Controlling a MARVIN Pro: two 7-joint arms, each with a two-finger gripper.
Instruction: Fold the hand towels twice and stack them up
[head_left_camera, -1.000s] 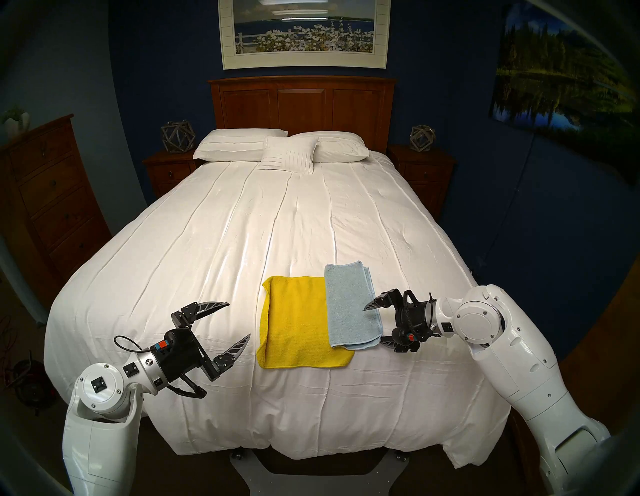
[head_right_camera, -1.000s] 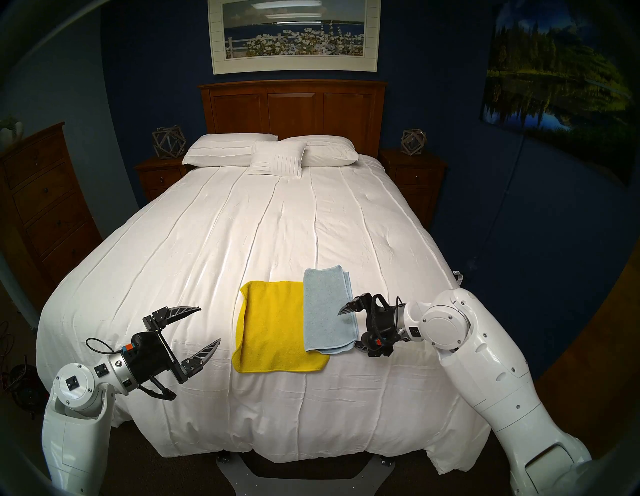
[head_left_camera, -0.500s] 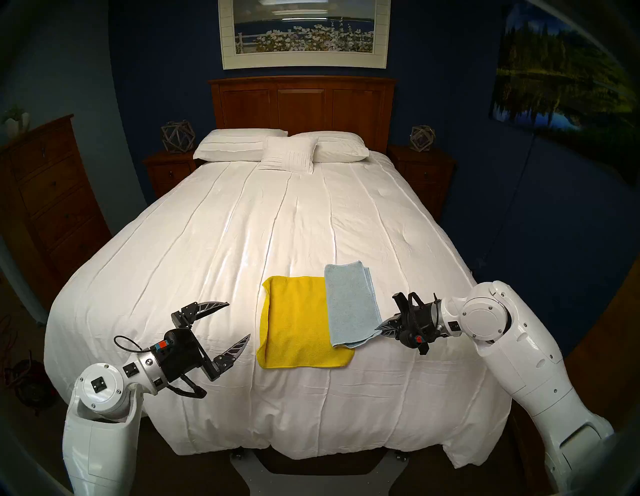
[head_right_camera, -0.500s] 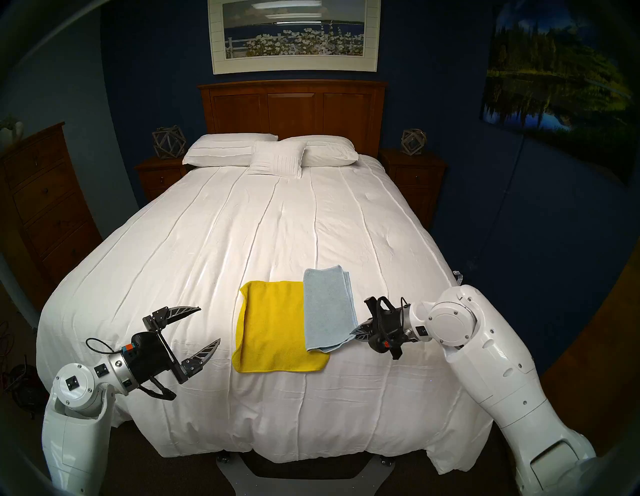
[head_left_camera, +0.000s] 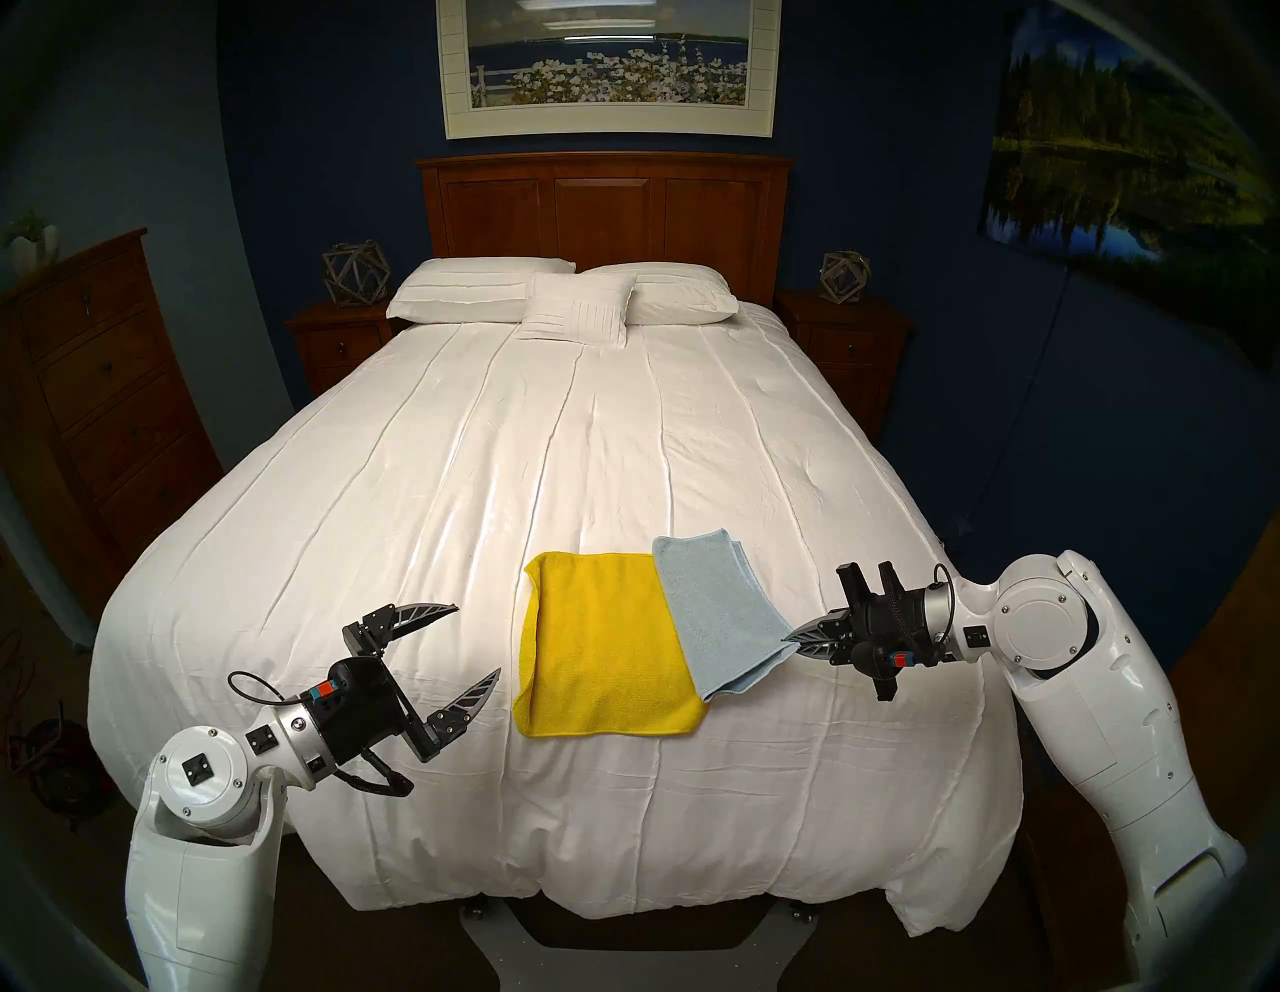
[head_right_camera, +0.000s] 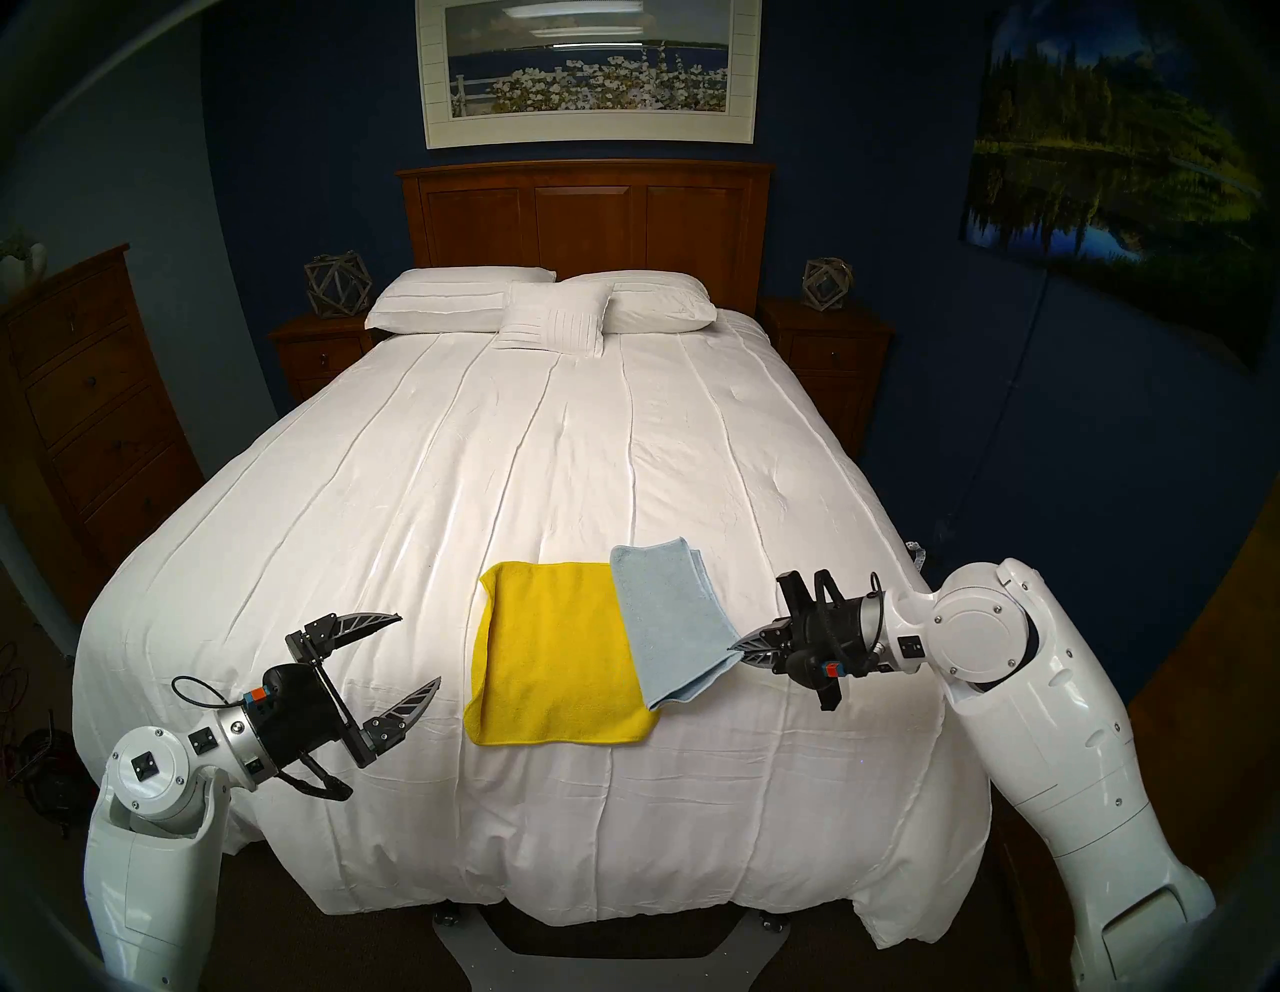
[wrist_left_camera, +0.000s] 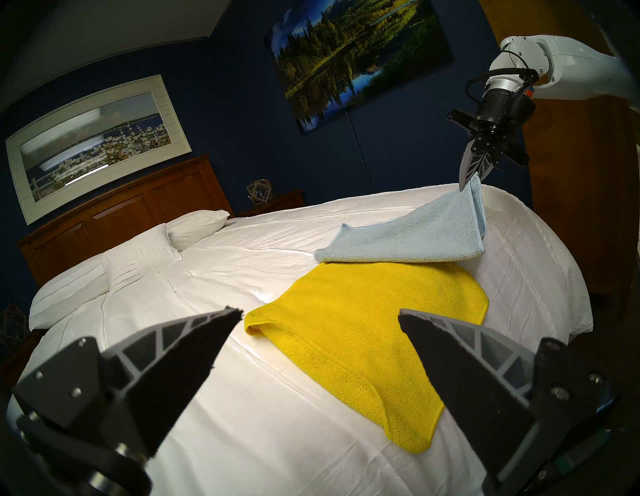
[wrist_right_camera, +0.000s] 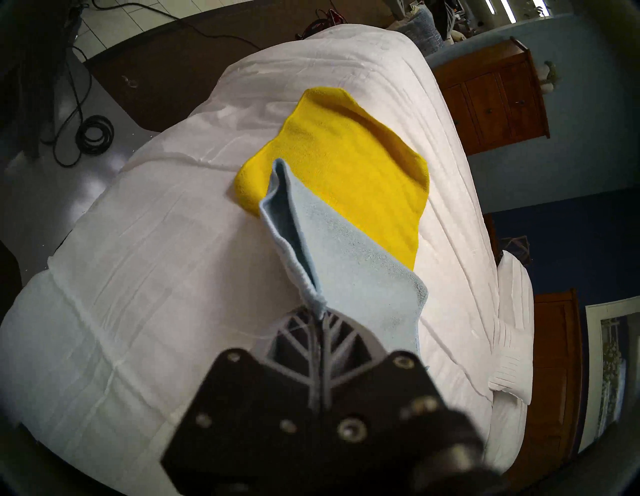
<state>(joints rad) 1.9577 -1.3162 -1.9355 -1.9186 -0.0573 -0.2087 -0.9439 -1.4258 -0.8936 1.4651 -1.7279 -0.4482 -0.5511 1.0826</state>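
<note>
The right gripper (head_left_camera: 796, 639) is clenched on a corner of the folded pale-blue towel (head_left_camera: 713, 613), lifting that edge (its far end rests on the bedspread (head_left_camera: 485, 485)). At its nine o'clock lies the yellow towel (head_left_camera: 602, 644), partly overlapped. The left gripper (head_left_camera: 478, 644) hangs spread wide, empty.

From my remote station I count two hand towels on the bed: one yellow towel (head_left_camera: 604, 644) and one pale blue towel (head_left_camera: 717, 613). I count one white bedspread (head_left_camera: 485, 485) and three white pillows: a left pillow (head_left_camera: 471, 291), a right pillow (head_left_camera: 682, 298) and a small middle pillow (head_left_camera: 578, 308). Two nightstands flank the bed, left nightstand (head_left_camera: 336, 343) and right nightstand (head_left_camera: 841, 332), each bearing one geometric ornament, left ornament (head_left_camera: 354, 273) and right ornament (head_left_camera: 845, 276). One dresser (head_left_camera: 90, 409), one headboard (head_left_camera: 602, 208), two wall pictures: framed print (head_left_camera: 608, 62), landscape canvas (head_left_camera: 1136, 173). Two grippers: left gripper (head_left_camera: 478, 641), right gripper (head_left_camera: 796, 636).
</note>
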